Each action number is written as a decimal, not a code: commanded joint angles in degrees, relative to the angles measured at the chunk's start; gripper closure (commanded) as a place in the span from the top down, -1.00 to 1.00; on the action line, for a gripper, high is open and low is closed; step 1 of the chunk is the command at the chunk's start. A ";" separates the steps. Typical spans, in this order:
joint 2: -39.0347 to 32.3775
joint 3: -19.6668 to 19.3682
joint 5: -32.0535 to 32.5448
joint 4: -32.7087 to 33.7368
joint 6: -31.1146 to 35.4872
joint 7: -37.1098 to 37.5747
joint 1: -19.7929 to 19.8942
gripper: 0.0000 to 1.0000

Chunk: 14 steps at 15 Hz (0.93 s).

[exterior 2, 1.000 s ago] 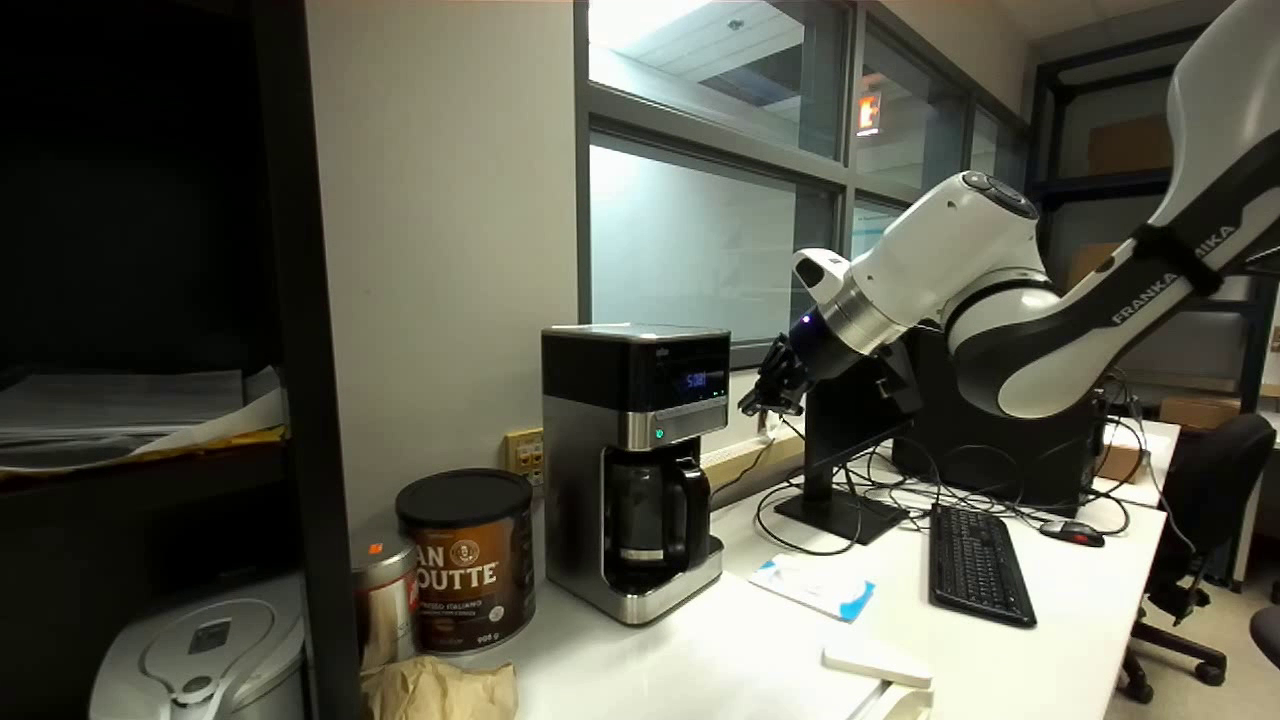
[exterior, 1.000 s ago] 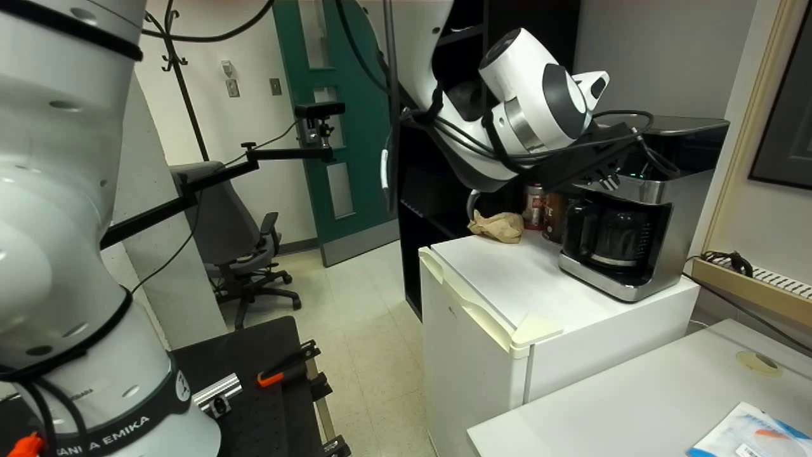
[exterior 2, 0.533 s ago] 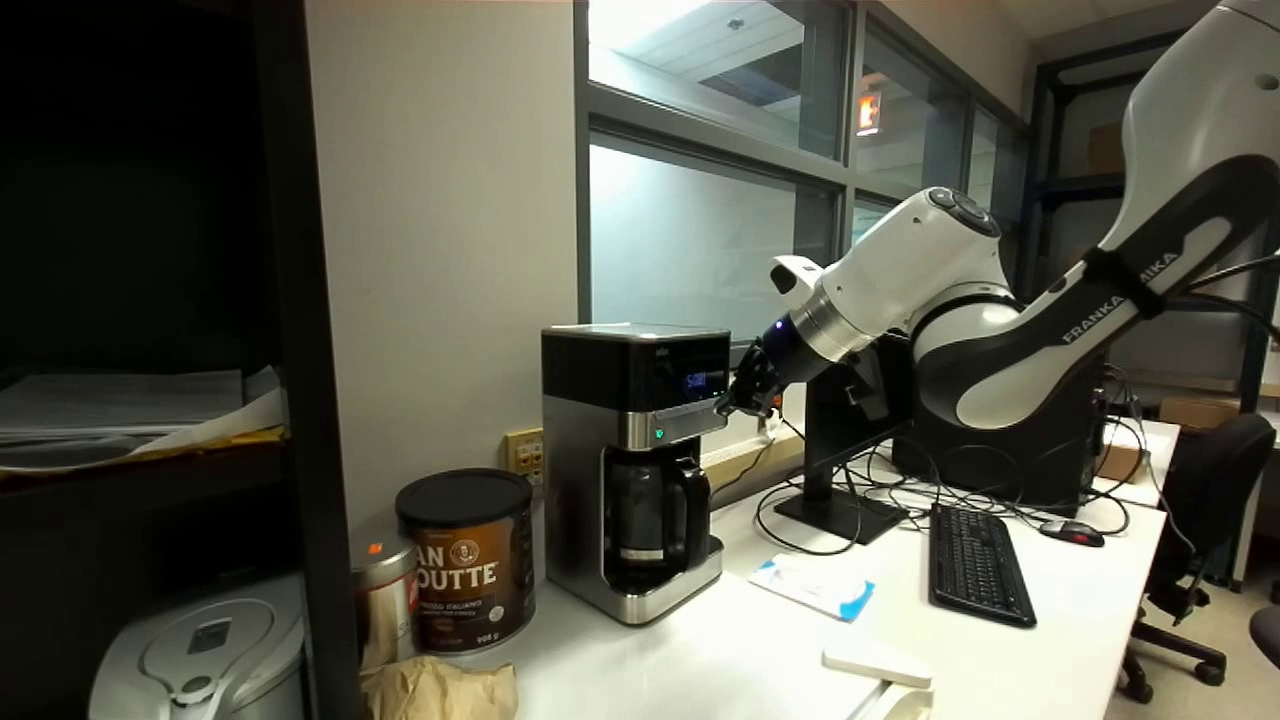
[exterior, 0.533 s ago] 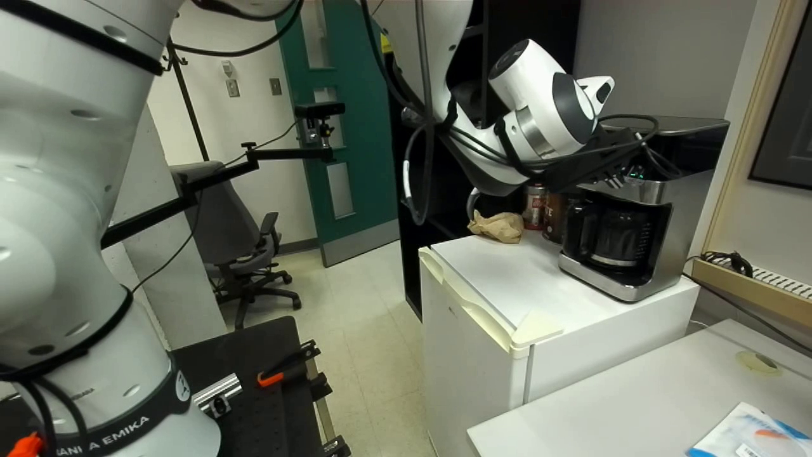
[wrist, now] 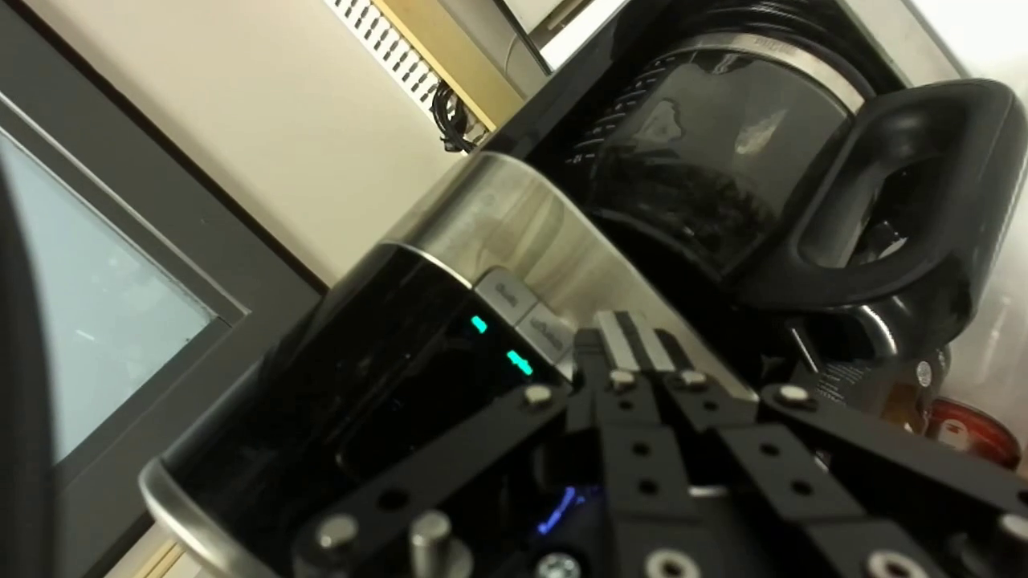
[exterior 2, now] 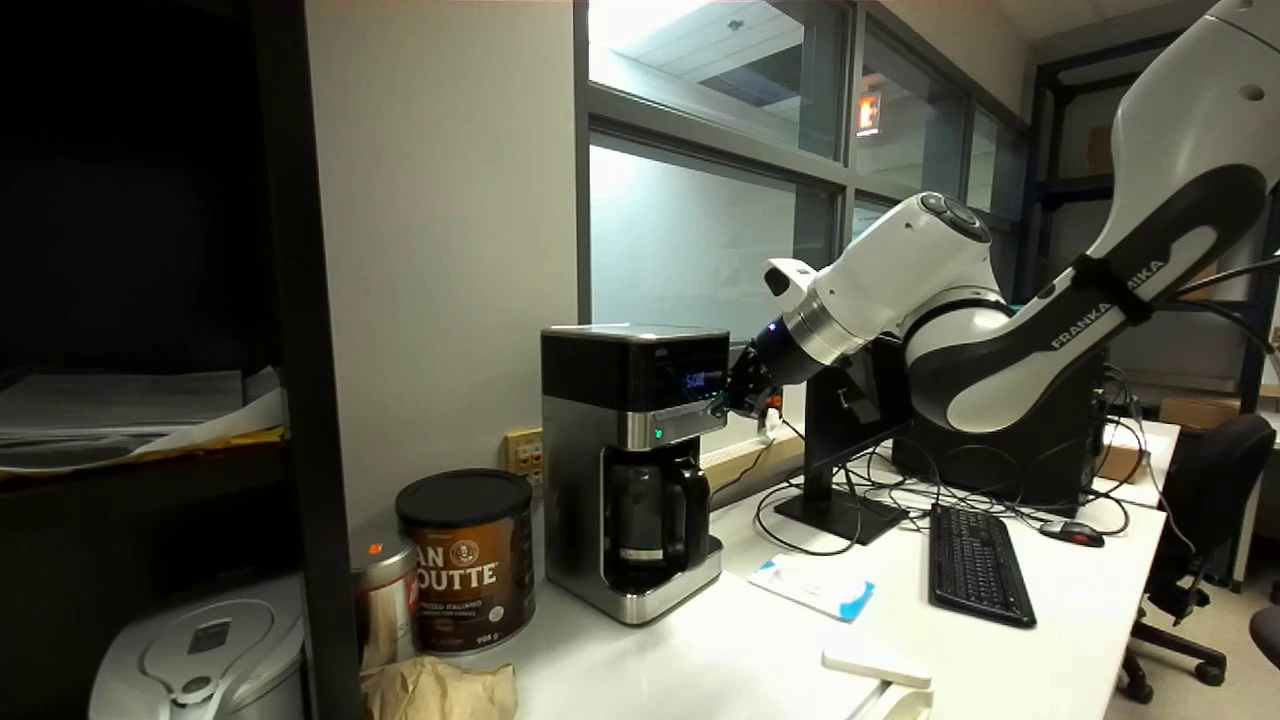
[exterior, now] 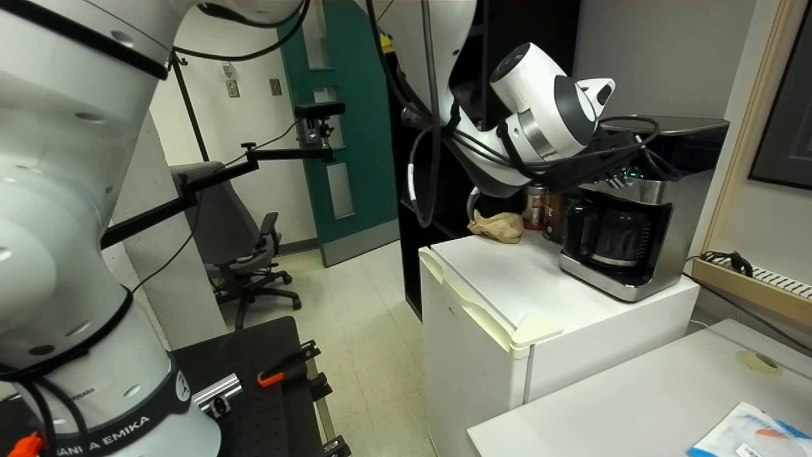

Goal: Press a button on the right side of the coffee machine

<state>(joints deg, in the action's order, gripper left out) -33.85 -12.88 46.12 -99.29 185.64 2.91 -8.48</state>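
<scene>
Closer in than a second ago, the gripper (wrist: 634, 341) is reaching toward the front of the coffee machine (exterior 2: 625, 430), which is standing on the fridge (exterior: 501, 273). The fingers (wrist: 616, 345) are resting together, their tips lying right by the grey buttons (wrist: 544, 332); whether they are touching, I cannot tell. Green lights (wrist: 520, 363) are glowing beside the buttons.

Counted in the wrist view: one gripper (wrist: 634, 341) with two fingertips (wrist: 617, 345) and, at 9 o'clock from them, two green lights (wrist: 520, 363). In an exterior view there were one coffee machine (exterior 2: 625, 428) and one carafe (exterior 2: 643, 515); taken from the machine, two cans (exterior 2: 465, 575) stood at 8 o'clock, one mouse (exterior 2: 1072, 533) at 3, one packet (exterior 2: 813, 588) at 4. In an exterior view, one mini fridge (exterior: 476, 368) was at 7 from the machine, one paper bag (exterior: 497, 226) at 9.
</scene>
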 commanded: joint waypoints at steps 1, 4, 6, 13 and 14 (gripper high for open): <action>-1.75 -1.34 -0.63 2.41 2.24 1.48 -1.04 -0.99; -0.42 -1.68 -0.12 0.42 3.67 1.70 -1.41 -0.99; 0.91 -2.35 0.55 -2.08 5.60 1.43 -1.95 -0.99; 9.79 -0.97 2.85 -17.43 6.25 1.15 -2.30 -0.99; 11.39 -0.37 3.29 -19.91 6.43 1.13 -1.95 -0.99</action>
<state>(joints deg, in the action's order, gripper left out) -29.37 -14.08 47.67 -110.05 192.43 3.40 -10.38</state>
